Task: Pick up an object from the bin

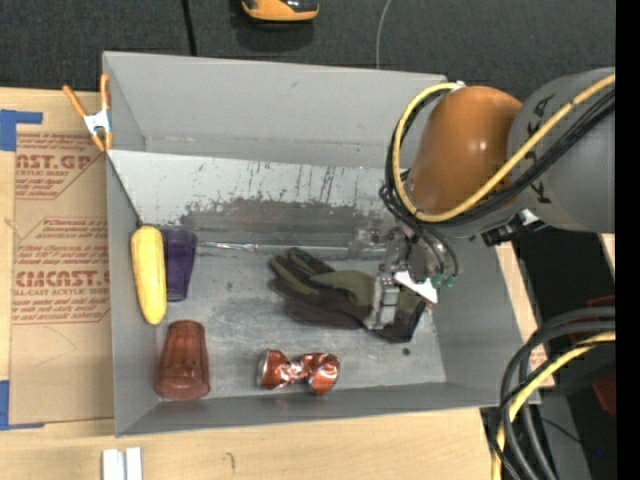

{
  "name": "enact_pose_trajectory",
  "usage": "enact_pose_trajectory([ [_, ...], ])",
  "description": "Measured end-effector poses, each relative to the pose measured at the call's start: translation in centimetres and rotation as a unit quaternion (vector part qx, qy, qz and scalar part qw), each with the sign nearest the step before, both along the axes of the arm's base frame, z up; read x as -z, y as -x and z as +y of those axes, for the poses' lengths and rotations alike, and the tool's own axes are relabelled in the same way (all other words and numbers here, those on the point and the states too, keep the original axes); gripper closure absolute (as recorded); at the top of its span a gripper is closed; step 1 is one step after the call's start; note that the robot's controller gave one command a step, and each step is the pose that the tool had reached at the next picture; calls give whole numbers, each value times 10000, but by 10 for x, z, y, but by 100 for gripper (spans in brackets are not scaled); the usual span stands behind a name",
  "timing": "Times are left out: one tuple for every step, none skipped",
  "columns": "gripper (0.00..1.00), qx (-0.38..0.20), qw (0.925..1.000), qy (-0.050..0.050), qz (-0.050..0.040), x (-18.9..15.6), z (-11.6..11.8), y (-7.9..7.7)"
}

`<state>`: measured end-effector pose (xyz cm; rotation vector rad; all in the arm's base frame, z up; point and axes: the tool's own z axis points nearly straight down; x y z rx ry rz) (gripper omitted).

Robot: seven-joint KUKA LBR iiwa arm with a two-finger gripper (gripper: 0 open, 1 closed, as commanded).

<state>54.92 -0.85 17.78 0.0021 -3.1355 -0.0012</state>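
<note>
A dark olive-and-black glove lies in the middle of the bin floor, its cuff end toward the right. My gripper is down at that right end, its fingers touching or just over the glove's cuff. Whether the glove is pinched between the fingers is hidden by the gripper body. A crushed red and silver can lies in front of the glove, near the bin's front wall.
A yellow banana-like piece lies along the left wall beside a purple cup. A translucent red cup lies on its side at the front left. The arm with its orange cover hangs over the bin's right side.
</note>
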Motion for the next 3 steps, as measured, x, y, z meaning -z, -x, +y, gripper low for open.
enact_pose_trajectory([
  [0,1,10000,1,-39,-5,0,-1],
  [0,-255,9996,6,-77,42,2,-5],
  [100,-496,9987,1,-71,106,14,-12],
])
